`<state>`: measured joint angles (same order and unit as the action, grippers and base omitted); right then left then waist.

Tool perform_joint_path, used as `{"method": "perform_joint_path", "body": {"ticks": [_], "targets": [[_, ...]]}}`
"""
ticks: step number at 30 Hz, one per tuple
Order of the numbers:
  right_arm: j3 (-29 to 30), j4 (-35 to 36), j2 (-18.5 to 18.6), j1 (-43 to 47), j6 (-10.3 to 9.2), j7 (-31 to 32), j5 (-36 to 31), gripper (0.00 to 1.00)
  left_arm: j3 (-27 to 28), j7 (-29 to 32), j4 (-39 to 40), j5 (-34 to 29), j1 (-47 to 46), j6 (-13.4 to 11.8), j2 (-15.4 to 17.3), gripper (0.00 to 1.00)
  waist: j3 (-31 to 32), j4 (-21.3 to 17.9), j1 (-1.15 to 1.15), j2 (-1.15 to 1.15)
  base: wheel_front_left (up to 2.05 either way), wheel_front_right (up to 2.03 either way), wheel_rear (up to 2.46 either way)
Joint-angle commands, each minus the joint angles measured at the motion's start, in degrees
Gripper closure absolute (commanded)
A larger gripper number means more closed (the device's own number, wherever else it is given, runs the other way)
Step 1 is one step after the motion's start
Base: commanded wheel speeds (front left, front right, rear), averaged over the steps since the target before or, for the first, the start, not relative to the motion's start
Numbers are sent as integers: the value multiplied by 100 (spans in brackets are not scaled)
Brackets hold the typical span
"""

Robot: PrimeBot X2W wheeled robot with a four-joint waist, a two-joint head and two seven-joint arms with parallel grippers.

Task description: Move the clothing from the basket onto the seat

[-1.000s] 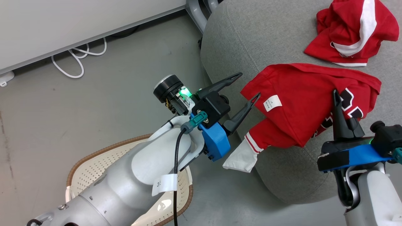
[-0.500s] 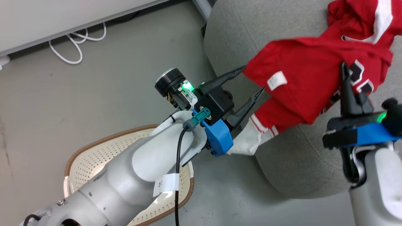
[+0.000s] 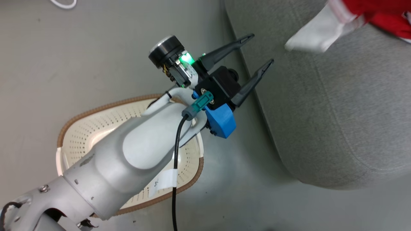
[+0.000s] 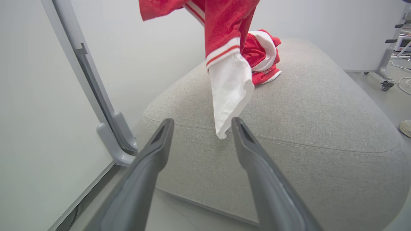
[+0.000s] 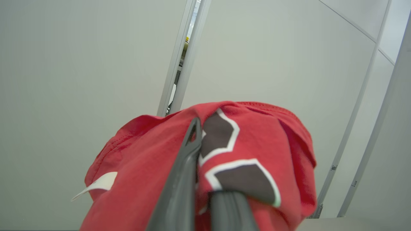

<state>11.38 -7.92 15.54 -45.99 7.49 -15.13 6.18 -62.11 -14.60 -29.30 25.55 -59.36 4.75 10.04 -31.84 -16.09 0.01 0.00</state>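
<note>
Fingers of the right gripper [image 5: 205, 157] are pressed together, pinching a fold of the lettered red jersey [image 5: 263, 144] at its black-and-white print. Pinch is high, so the jersey hangs free. Its white-cuffed sleeve [image 4: 229, 86] dangles over the grey seat [image 4: 321, 112] near the edge; can't tell if it touches. Left gripper [image 3: 260, 48] has fingers spread and holds nothing, over the floor between basket [image 3: 96, 108] and seat, likely parked clear. Striped red garment [image 4: 265, 53] lies bunched on the seat. I'd carry the jersey inboard before release, or the sleeve's weight may drag it off.
</note>
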Motion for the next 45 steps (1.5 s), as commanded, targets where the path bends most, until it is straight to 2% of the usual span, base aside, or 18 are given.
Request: {"method": "perform_joint_path", "body": {"ticks": [1,10,15,31,38,39,40,41,42,45], "targets": [[198,55,195,-316,1,-4,-16,100,5,27,66,-62,-133,-44,77,0,-398,126,-1,0,0,0,0],[1393,-267,1423,-1407,1,-3,175,100,17,172,455,-223,-462,-153,350,0,-1162,184,-1,0,0,0,0],[1902,-726,1812,-1380,1,-3,189,100,-33,269,642,-290,-568,-171,415,0,-1403,167,-1,0,0,0,0],[2093,-1923,1020,-591,1,-3,-149,100,-108,380,860,-274,-703,-194,501,0,-1683,182,-1,0,0,0,0],[1961,-2411,945,-427,1,-3,-194,100,-136,334,810,-241,-688,-209,482,0,-1646,221,-1,0,0,0,0],[1939,-2435,919,-400,1,-3,-207,95,-137,326,803,-228,-676,-212,478,0,-1626,215,-1,0,0,0,0],[1974,-2428,901,-387,1,-3,-204,66,-141,324,792,-219,-668,-219,470,0,-1606,210,-1,0,0,0,0],[1991,-2412,864,-367,1,-3,-199,18,-149,313,777,-213,-657,-226,467,0,-1576,200,-1,0,0,0,0],[1996,-2389,820,-316,1,-3,-203,0,-154,301,768,-206,-643,-229,460,0,-1541,190,-1,0,0,0,0],[2003,-2313,704,-92,1,-3,-215,0,-165,250,724,-187,-593,-232,426,0,-1394,166,-1,0,0,0,0]]}}
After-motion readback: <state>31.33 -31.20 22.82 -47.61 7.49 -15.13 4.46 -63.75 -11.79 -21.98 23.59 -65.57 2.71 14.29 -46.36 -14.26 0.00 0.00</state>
